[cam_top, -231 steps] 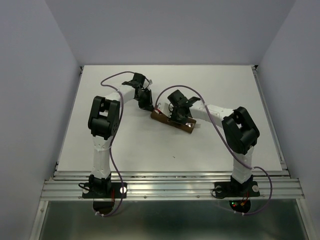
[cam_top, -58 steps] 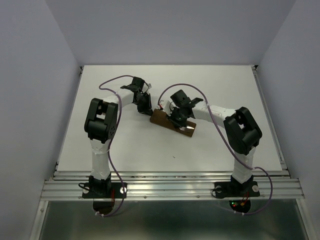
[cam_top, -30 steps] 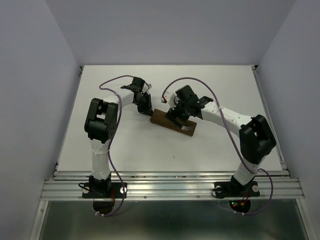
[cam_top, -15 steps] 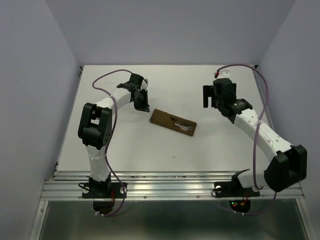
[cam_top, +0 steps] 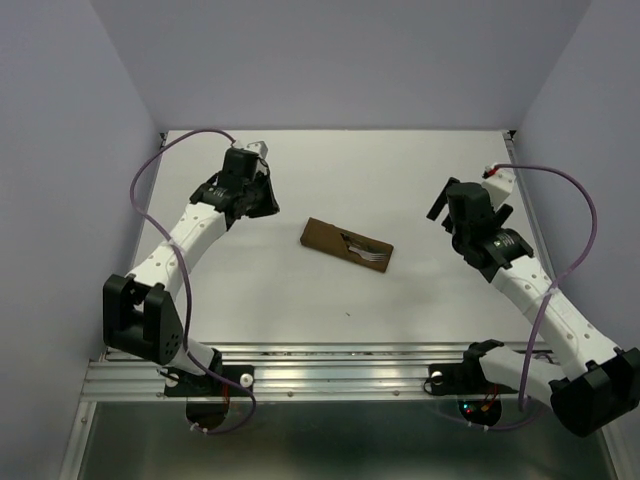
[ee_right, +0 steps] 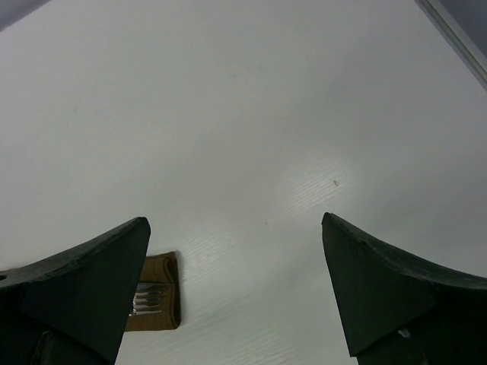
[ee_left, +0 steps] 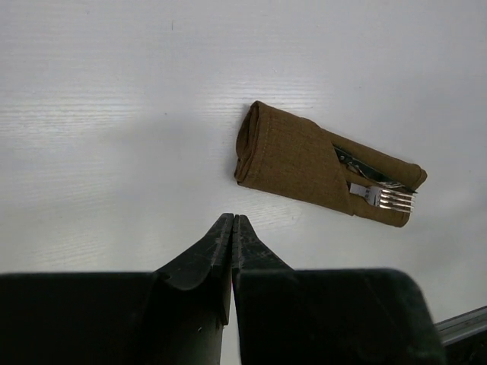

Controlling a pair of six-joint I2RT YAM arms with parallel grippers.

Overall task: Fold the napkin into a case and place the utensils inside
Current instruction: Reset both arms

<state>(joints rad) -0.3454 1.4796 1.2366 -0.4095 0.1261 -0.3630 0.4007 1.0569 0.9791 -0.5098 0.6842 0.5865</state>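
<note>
The napkin lies folded as a narrow brown case (cam_top: 335, 241) mid-table, slanting down to the right. From its open right end stick the utensils, with fork tines (cam_top: 373, 257) plainly showing. In the left wrist view the case (ee_left: 304, 161) holds the fork (ee_left: 384, 199) and a sliver of knife (ee_left: 370, 176). My left gripper (cam_top: 264, 203) hangs left of the case, apart from it, and its jaws (ee_left: 233, 221) are shut on nothing. My right gripper (cam_top: 462, 207) is off to the right, open (ee_right: 233, 222) and empty. The case's end (ee_right: 161, 272) peeks past its left finger.
The white table (cam_top: 300, 300) is walled by grey panels left, right and behind. Metal rails (cam_top: 340, 375) run along the near edge by both arm bases. A raised side rail (ee_right: 454, 36) borders the table's right edge.
Both grippers have drawn away from the case, the left to the upper left, the right far to the right and then nearer. The case lies where it was.
</note>
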